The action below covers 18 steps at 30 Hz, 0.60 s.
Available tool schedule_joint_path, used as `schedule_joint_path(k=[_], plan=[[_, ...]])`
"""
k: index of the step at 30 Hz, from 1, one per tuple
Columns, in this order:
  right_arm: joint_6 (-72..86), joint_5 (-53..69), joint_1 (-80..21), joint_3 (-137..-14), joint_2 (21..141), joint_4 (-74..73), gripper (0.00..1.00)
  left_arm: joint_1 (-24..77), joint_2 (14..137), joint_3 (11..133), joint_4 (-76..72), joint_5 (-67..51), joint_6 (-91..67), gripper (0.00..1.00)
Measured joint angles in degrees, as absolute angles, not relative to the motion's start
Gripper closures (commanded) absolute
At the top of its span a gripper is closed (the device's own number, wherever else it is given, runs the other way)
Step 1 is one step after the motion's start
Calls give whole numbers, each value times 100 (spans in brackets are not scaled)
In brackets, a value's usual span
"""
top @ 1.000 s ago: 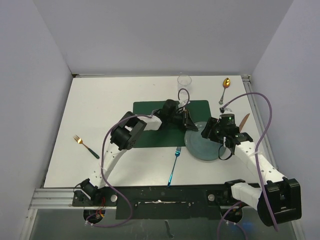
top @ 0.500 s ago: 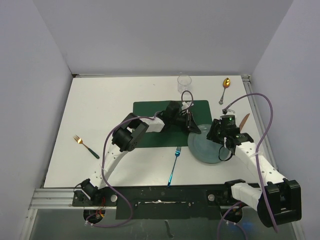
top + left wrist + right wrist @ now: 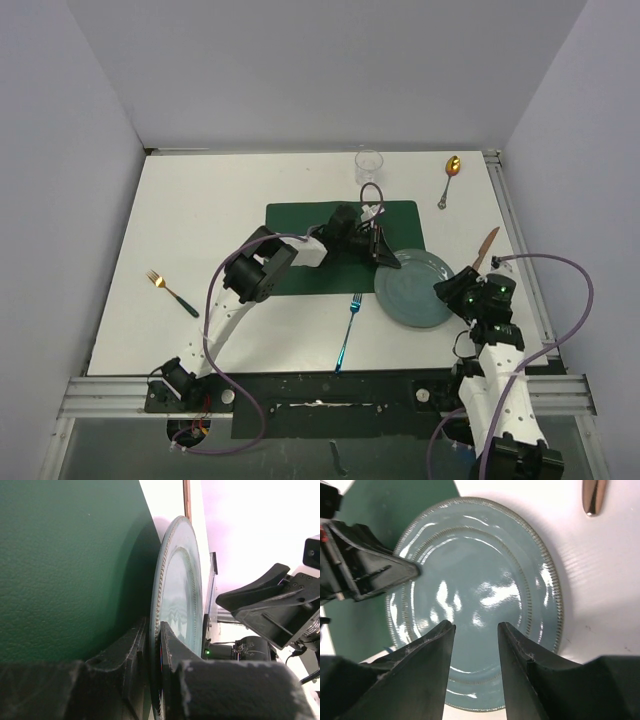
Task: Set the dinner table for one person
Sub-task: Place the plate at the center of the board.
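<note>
Gripping the plate (image 3: 177,590) by its rim, my left end effector (image 3: 388,262) has its two fingers pinched narrow, one on the upper face and one underneath. The plate spreads away from those fingertips, out past them and toward the near right. Most of it sits on the bare white counter (image 3: 200,210), with a large part over the corner of the green placemat (image 3: 300,215).

My right end effector (image 3: 450,292) hangs above the plate's near-right edge, fingers moderately apart and holding nothing. The counter lies flat beneath both.

The relation that matters is this: the middle of the placemat lies behind the left fingertips, back along that arm's own wrist, while the plate lies ahead of them. I judge a straight pull toward the wrist would carry the plate onto the mat. A round plate has no long axis to line up, so only the pull direction counts. The left arm is plainly the one for it, being already on the rim.

A knife (image 3: 487,247) rests just beyond the right end effector, and a blue fork (image 3: 348,325) lies near the left one's near side, close to the plate, so I would watch that fork during a drag.
</note>
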State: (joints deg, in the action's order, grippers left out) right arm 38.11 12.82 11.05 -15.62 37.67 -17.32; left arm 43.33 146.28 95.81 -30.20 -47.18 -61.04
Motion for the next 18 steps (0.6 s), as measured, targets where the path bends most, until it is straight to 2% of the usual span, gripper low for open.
schedule_joint_path(k=[8, 12, 18], plan=[[4506, 2040, 1428, -1166, 2941, -1352, 61, 4292, 14628, 9437, -3330, -4807, -6285, 100], [5129, 2078, 1428, -552, 2051, -1389, 71, 4265, 14628, 9386, -3428, -4849, -6405, 100], [5710, 1918, 1431, -329, 1048, -1953, 70, 4233, 14628, 9341, -3522, -4901, -6471, 100]])
